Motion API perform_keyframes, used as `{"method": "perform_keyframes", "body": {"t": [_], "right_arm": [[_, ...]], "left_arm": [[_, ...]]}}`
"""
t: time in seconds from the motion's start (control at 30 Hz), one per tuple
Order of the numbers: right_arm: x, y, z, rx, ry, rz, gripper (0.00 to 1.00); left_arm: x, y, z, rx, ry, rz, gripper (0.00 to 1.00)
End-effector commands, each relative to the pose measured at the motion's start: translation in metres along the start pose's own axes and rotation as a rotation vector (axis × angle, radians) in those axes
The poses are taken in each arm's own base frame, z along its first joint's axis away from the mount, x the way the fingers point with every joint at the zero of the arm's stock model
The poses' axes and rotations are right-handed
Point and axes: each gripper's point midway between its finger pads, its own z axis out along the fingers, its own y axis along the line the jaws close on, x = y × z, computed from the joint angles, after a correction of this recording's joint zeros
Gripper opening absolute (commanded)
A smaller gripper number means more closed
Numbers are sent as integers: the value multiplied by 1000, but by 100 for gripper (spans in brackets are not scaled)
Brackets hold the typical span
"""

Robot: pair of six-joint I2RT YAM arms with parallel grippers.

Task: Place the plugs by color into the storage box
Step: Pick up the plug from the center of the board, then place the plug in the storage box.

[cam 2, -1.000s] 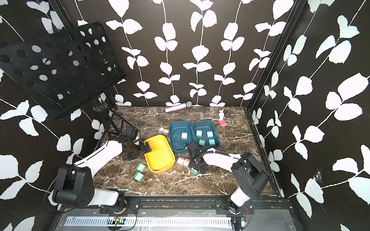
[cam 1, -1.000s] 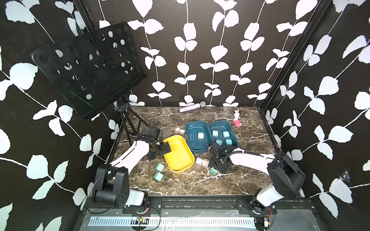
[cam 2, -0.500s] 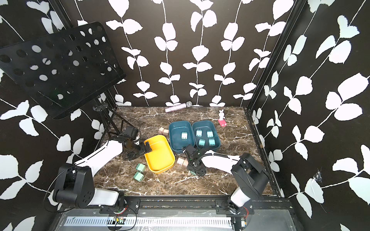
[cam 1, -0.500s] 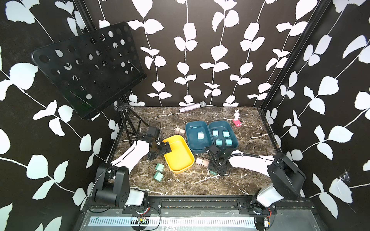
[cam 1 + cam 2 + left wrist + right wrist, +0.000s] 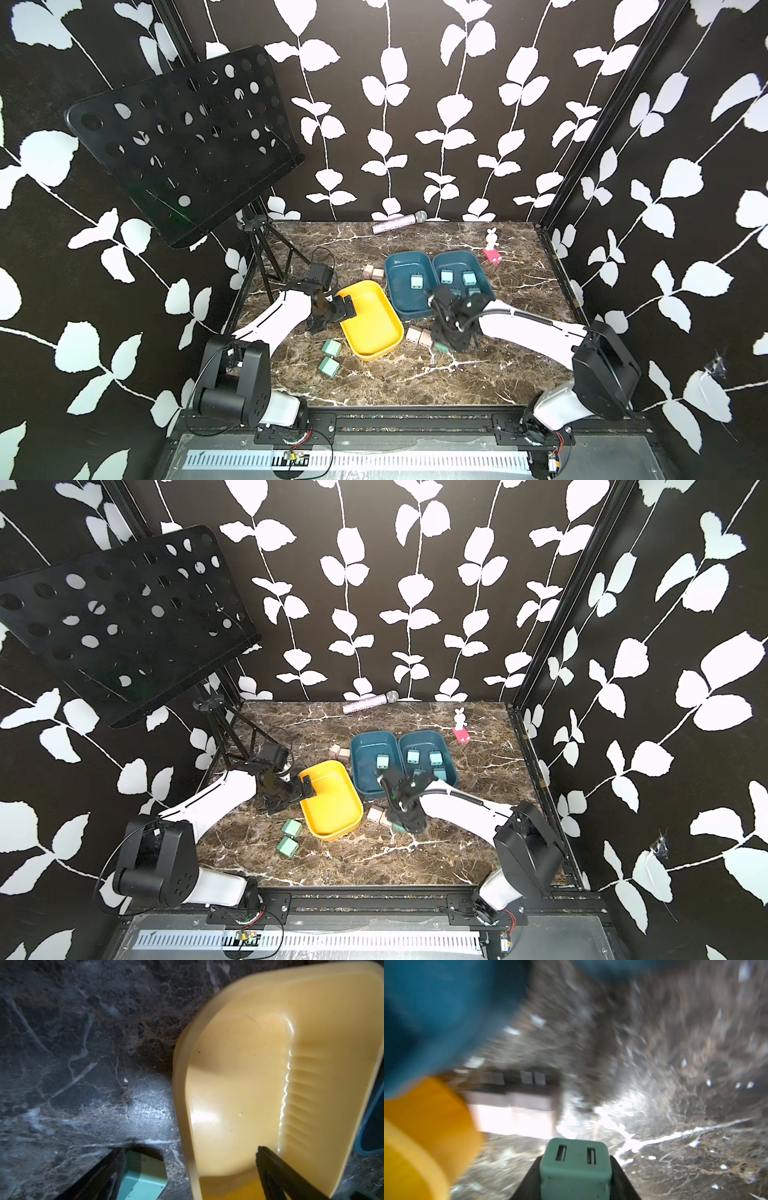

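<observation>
One teal plug (image 5: pixel 575 1159) | right gripper (image 5: pixel 575 1174) pinching it | slots facing wrist; left gripper (image 5: pixel 189 1152) spread

A black perforated music stand (image 5: pixel 183 141) rises on its tripod at the far left of the dark marble tabletop (image 5: pixel 374 386), a glittery microphone (image 5: pixel 400 221) lies along the far edge near the middle, and a small pink rabbit toy (image 5: pixel 492 245) stands at the far right, before leaf-patterned black walls (image 5: pixel 415 83).
</observation>
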Motion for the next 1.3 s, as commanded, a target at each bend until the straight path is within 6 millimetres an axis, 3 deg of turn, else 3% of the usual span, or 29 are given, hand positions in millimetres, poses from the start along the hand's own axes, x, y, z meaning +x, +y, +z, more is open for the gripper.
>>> {"method": "perform_keyframes", "body": {"t": [0.0, 0.07, 0.2, 0.3, 0.43, 0.7, 1.0, 1.27], "right_arm": [[-36, 25, -11, 4, -29, -63, 39], [-61, 50, -11, -16, -32, -99, 39], [-102, 76, 3, 4, -26, -172, 39], [-123, 85, 24, 8, 2, -189, 39], [-140, 80, 44, 37, 31, -210, 39], [-130, 64, 74, 76, 93, -242, 39], [-121, 55, 88, 78, 113, -246, 39], [-115, 53, 99, 90, 136, -268, 47]], "left_arm": [[-9, -5, -6, 10, -17, 17, 99], [-10, -6, -7, 10, -18, 20, 99], [-11, -6, -10, 5, -23, 30, 99], [-10, -4, -14, -3, -30, 36, 99], [-8, -1, -18, -6, -35, 31, 99], [8, 12, -31, -52, -20, 41, 99], [39, 26, -44, -63, 27, -50, 99], [55, 35, -30, -92, 116, -102, 99]]}}
